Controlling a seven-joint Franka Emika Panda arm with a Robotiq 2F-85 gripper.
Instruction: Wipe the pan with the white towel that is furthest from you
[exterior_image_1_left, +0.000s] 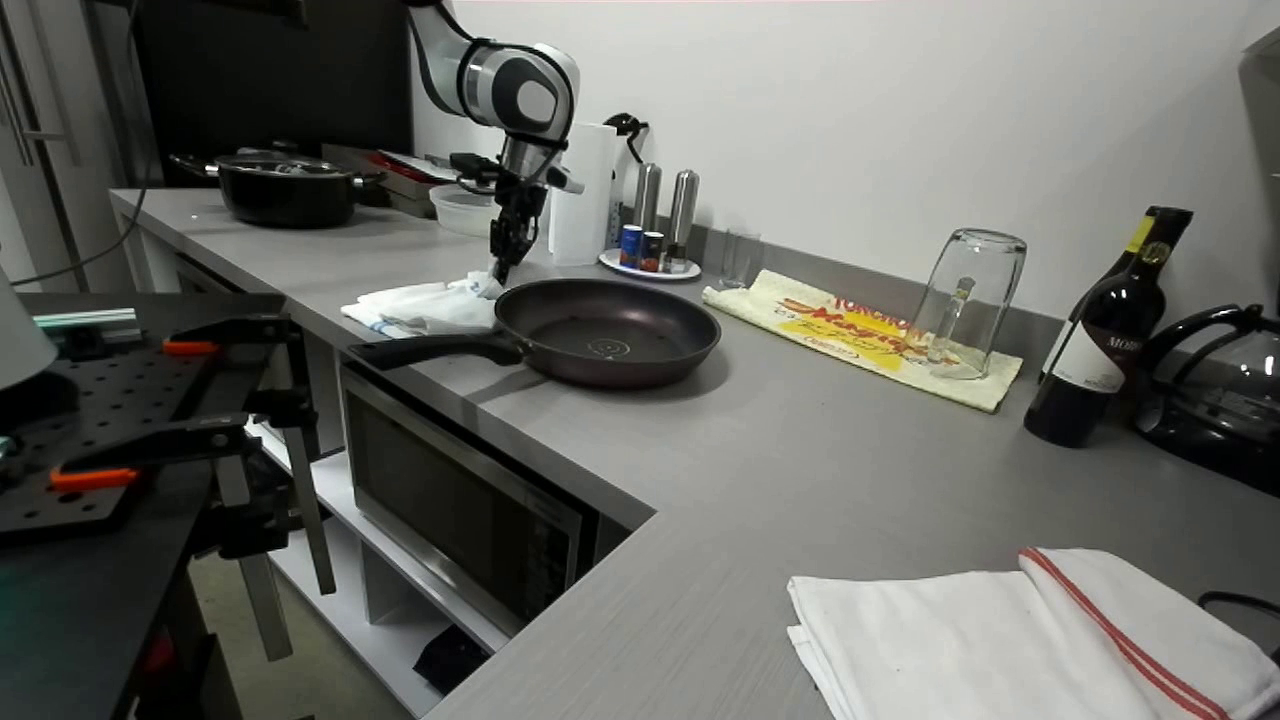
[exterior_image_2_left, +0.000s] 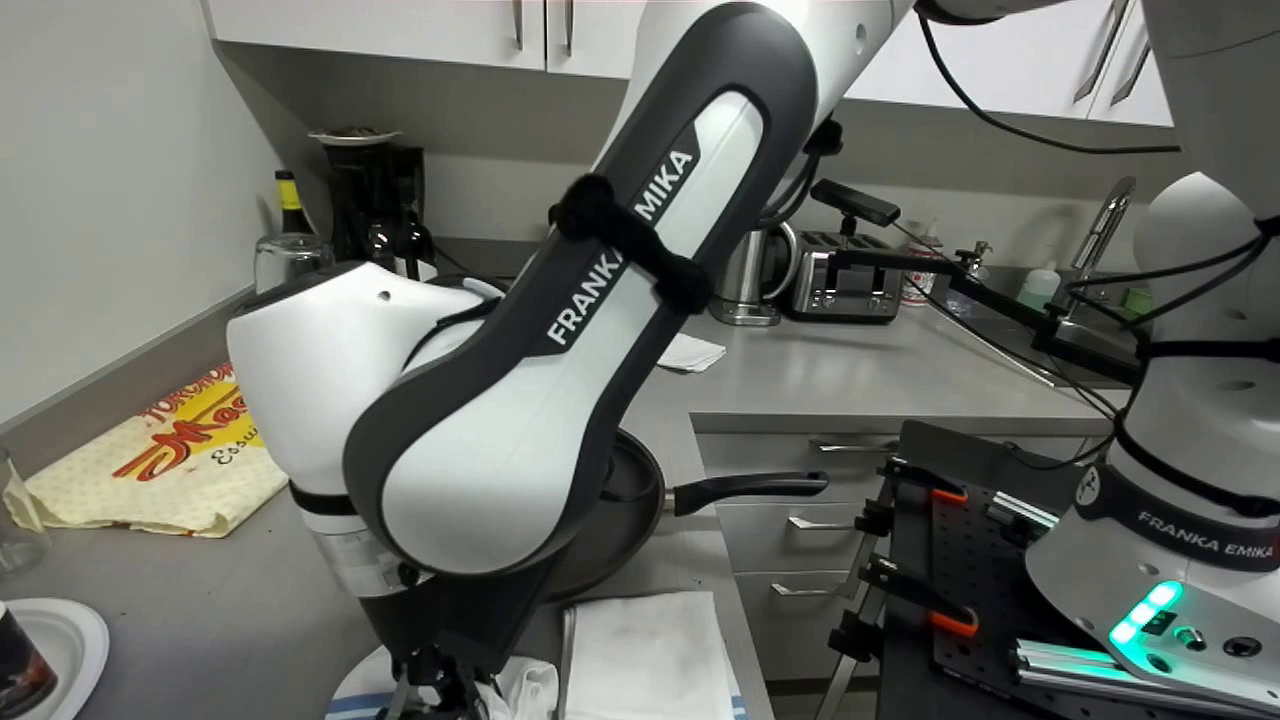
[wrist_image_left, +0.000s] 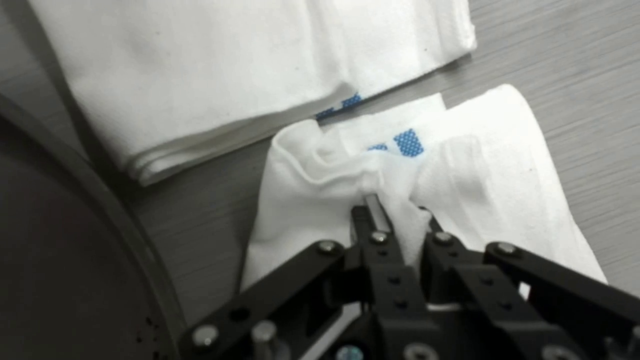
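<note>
In the wrist view, the pincer (wrist_image_left: 400, 212) is clamped on a bunched fold of a white towel (wrist_image_left: 492, 190), and the rest of that towel spreads over the grey bench (wrist_image_left: 565, 65). A folded towel (wrist_image_left: 200, 65) lies just beside it (blue marks show on both). At the left edge is part of a dark pan (wrist_image_left: 65, 235), with a few small specks (wrist_image_left: 149, 321) near its rim.

In an exterior view, the pan sits on the bench, its handle (exterior_image_1_left: 440, 348) pointing left past the edge; the pincer and the 2 towels are just beyond it, on the far left. A red-striped towel (exterior_image_1_left: 950, 640) lies near, on the right. Farther back on the right stand a wine bottle (exterior_image_1_left: 1085, 360), a coffee pot (exterior_image_1_left: 1235, 385) and a glass jug (exterior_image_1_left: 990, 280), the jug on a printed cloth (exterior_image_1_left: 840, 330). Behind the pan, a white plate (exterior_image_1_left: 655, 274) bears 2 small tins (exterior_image_1_left: 630, 245); a black pot (exterior_image_1_left: 290, 190) stands far left.

In an exterior view, the arm (exterior_image_2_left: 470, 480) hides part of the pan; the folded towel lies near, right of the pincer, and a kettle (exterior_image_2_left: 745, 275) stands just beside a toaster (exterior_image_2_left: 845, 285) far back.
</note>
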